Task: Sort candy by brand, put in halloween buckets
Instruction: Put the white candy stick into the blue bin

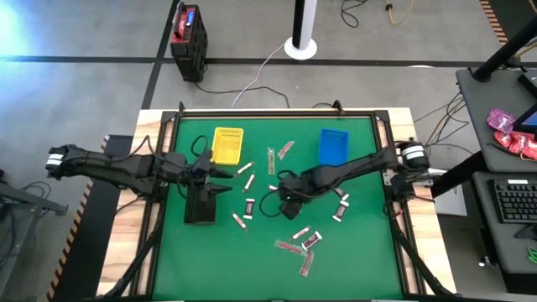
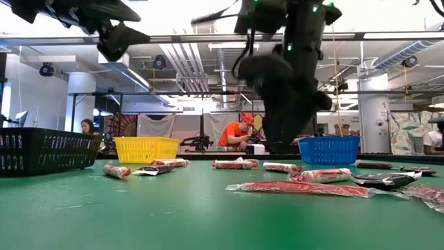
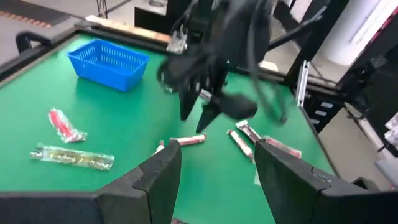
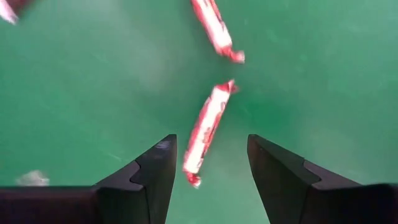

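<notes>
Small wrapped candies lie scattered flat on the green table (image 1: 361,252). The yellow bin (image 1: 227,144) and the blue bin (image 1: 333,145) stand toward the far edge, and the black bin (image 1: 200,205) stands left of centre. My right gripper (image 4: 208,143) is open and points down at mid-table (image 1: 278,191). A red-and-white candy (image 4: 204,130) lies on the table below it, between its fingers and untouched. My left gripper (image 3: 217,149) is open and empty, raised over the black bin (image 1: 223,182).
A second red-and-white candy (image 4: 214,28) lies just beyond the first. More candies lie near the table's near edge (image 1: 299,243) and between the bins (image 1: 281,153). The table has a raised black rim (image 1: 277,111). People are in the room behind (image 2: 239,135).
</notes>
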Robot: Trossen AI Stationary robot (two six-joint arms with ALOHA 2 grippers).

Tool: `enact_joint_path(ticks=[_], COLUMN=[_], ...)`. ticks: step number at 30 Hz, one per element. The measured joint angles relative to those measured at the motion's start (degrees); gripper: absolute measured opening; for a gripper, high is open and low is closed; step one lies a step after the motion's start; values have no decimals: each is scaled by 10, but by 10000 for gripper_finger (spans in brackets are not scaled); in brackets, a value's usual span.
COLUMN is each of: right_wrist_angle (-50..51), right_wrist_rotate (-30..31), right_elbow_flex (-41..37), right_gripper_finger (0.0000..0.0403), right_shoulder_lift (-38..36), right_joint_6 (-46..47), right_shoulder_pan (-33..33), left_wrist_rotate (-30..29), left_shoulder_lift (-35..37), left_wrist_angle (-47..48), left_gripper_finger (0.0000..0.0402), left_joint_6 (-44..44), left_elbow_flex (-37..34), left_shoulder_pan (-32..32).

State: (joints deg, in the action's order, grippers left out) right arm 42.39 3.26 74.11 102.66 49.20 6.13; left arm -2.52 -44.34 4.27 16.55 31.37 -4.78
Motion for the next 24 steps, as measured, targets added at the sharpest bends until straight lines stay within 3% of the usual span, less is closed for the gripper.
enact_joint_path(ticks=[11,24], right_wrist_angle=[-13,-15], right_wrist_rotate=[-18,-4], right_elbow_flex=[12,13], right_gripper_finger=[169,29], right_shoulder_lift=[62,68], right_joint_6=[-12,-20], right_shoulder_pan=[0,0], left_wrist_rotate=[0,0], left_shoulder_lift=[82,72], left_wrist_angle=[6,5], left_gripper_finger=[189,189], left_joint_6=[-39,-58], left_elbow_flex=[0,-1], left_shoulder_pan=[0,0])
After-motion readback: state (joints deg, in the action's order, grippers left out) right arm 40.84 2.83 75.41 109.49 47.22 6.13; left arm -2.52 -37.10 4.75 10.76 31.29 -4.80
